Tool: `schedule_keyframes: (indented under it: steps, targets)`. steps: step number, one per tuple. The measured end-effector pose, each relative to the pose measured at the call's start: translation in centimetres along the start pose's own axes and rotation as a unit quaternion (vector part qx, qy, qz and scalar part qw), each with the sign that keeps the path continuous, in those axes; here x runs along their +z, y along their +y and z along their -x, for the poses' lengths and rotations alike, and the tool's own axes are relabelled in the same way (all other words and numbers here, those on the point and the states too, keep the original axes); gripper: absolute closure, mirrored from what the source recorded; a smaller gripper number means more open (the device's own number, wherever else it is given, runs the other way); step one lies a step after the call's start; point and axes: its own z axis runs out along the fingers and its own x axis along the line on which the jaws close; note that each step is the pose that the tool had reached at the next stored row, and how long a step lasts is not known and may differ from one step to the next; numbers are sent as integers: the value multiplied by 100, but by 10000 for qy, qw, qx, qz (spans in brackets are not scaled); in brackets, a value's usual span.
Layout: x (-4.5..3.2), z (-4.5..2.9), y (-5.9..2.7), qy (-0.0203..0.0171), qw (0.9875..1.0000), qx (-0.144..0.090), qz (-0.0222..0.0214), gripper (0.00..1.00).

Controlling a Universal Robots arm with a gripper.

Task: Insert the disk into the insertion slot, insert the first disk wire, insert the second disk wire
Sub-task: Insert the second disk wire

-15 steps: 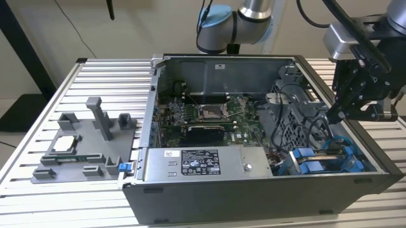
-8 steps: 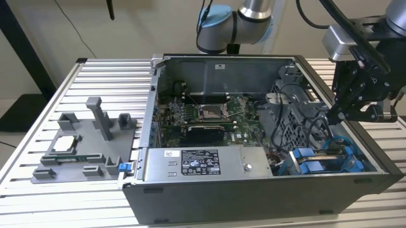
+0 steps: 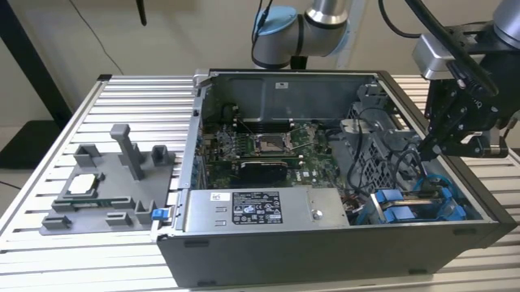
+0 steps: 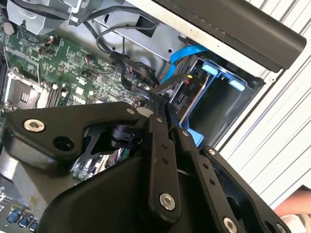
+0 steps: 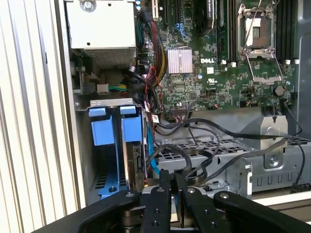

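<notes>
- One-armed, working well apart from the grey fixture tray (image 3: 106,182) lying on the slatted table (image 3: 49,255) at the exterior view's left.
- Coming in from behind the open computer case (image 3: 325,255) at mid-table, with the motherboard (image 3: 260,146) lying exposed inside.
- Reaching down at the exterior view's right, wrist tilting inward, dipping the gripper (image 3: 425,151) into that end of the case.
- Hovering just above the insertion slot (image 3: 406,210), with the disk (image 3: 422,196) sitting on edge between its blue fittings.
- Holding the fingers (image 5: 165,189) narrow, almost touching in both wrist views, tips among black cables (image 5: 218,131); cannot tell whether pinching one.
- Pointing near a blue wire (image 4: 180,58) curving beside the slot.
</notes>
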Motion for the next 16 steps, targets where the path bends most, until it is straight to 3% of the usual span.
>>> schedule_keyframes:
  steps: [16]
  targets:
    - [64,-16,2,36,10000,-1,-1,100]
